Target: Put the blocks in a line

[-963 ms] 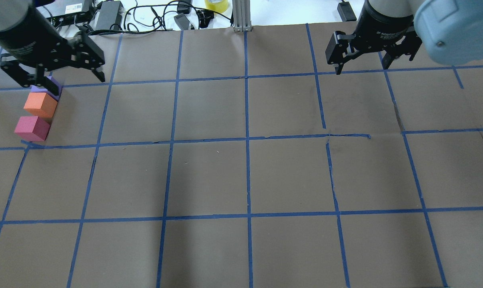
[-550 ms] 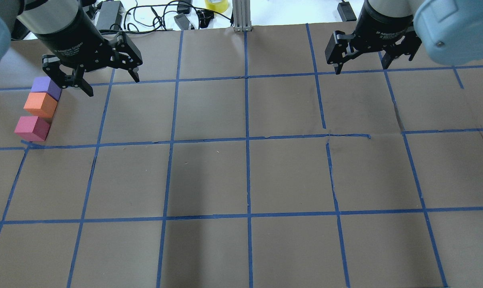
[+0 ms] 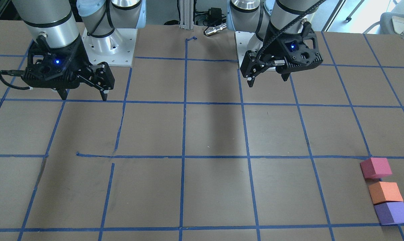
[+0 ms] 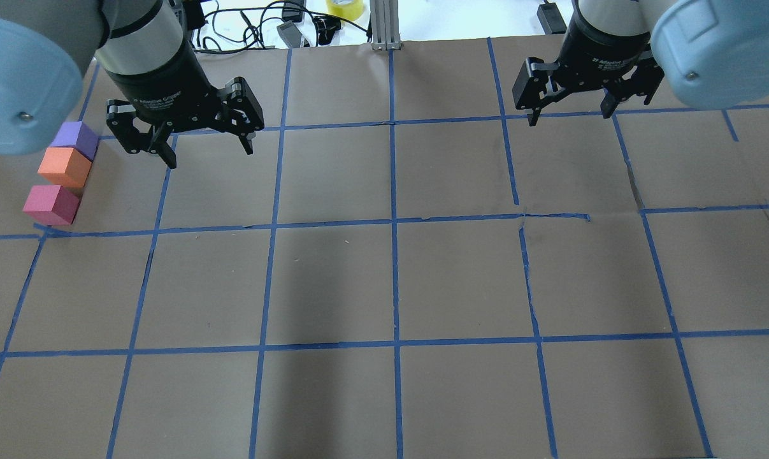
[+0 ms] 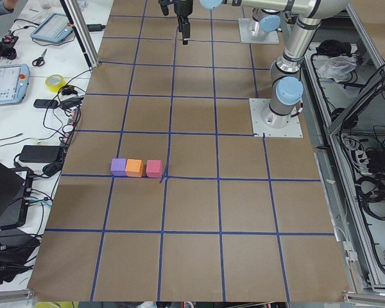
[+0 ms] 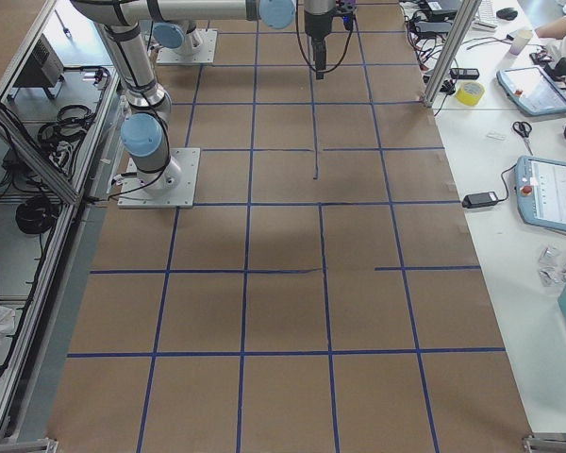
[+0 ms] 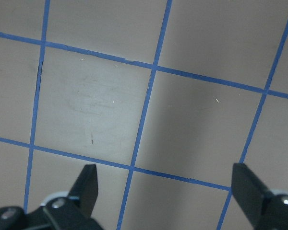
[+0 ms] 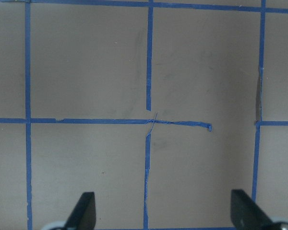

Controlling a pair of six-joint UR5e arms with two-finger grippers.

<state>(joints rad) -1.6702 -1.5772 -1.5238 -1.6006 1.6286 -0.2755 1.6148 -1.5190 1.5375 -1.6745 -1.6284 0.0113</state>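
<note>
Purple block point(image 4: 75, 139) seemingly against orange block point(image 4: 64, 167), red-pink block point(image 4: 51, 204) just beside, 1 row; left tool point(image 4: 209, 156), right tool point(image 4: 571, 118) both spread.

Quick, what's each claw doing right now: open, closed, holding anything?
Left claw: open, holding nothing.
Right claw: open, holding nothing.
</note>
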